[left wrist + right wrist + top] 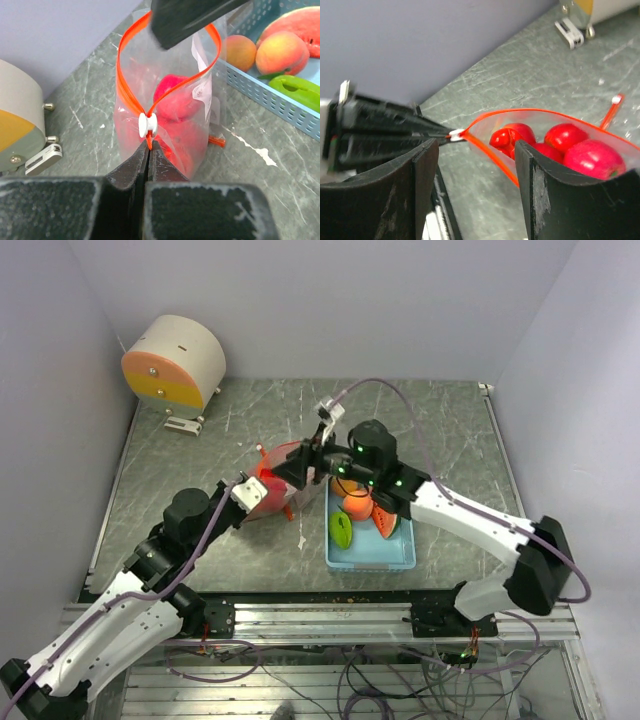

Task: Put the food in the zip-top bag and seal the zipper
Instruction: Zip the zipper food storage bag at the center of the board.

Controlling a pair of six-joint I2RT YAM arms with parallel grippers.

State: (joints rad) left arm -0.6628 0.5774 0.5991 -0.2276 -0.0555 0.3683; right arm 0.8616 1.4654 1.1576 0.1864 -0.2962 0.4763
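The clear zip-top bag (172, 117) stands on the table with its mouth gaping. Its red-orange zipper (121, 75) forms a loop, with a white slider (148, 125) at the near end. My left gripper (149, 150) is shut on the zipper's end just below the slider. Red round food (592, 157) lies inside the bag. My right gripper (474, 147) is open above the bag's mouth, with nothing held between its fingers (540, 195). More food sits in the tray: two orange balls (358, 506), a green piece (342, 530) and a red-orange slice (387, 523).
The light blue tray (395, 558) sits right of the bag, near the table's front edge. A round beige and orange device (175, 362) stands at the back left. Grey walls close in the table on three sides.
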